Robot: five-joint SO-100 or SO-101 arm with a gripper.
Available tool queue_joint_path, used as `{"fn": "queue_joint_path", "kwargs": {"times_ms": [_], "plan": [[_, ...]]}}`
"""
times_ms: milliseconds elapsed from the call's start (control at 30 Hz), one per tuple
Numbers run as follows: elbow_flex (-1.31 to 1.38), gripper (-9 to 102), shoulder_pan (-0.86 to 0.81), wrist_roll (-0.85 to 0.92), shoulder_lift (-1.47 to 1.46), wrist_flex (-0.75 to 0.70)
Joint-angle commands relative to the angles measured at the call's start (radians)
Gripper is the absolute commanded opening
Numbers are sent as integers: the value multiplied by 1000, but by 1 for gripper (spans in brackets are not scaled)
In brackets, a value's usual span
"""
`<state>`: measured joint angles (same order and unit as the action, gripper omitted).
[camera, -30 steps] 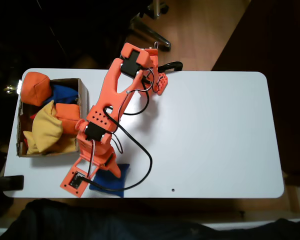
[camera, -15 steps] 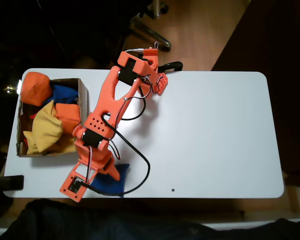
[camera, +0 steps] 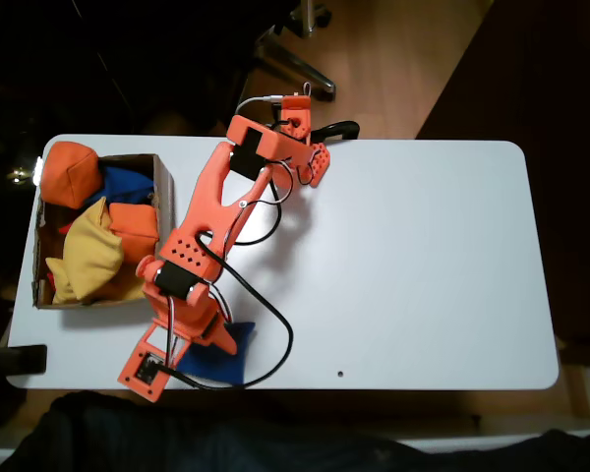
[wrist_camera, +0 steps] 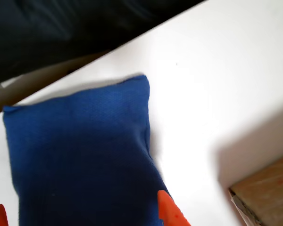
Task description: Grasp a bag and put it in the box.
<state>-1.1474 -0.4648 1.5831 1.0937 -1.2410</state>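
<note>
— While the end effector [wrist_camera: 80,214] hangs over the bag [wrist_camera: 80,160] at the lower left of the fixed view, how do its fingers stand?

— Apart, one orange tip at each side of the blue cloth in the wrist view, not yet clamped. The bag [camera: 221,356] lies flat on the desk [camera: 423,265], near its front edge, below the box [camera: 162,187].

— How will it handle?

— Soft and slack, I'd judge. Pinch across the middle, where the filling bunches.
</note>
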Motion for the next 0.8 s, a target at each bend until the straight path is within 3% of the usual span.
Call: {"fn": "queue_joint_path", "kwargs": {"times_ms": [0, 767], "plan": [[92, 62, 12, -8, -6, -34], [138, 62, 25, -8, -81, -66]]}}
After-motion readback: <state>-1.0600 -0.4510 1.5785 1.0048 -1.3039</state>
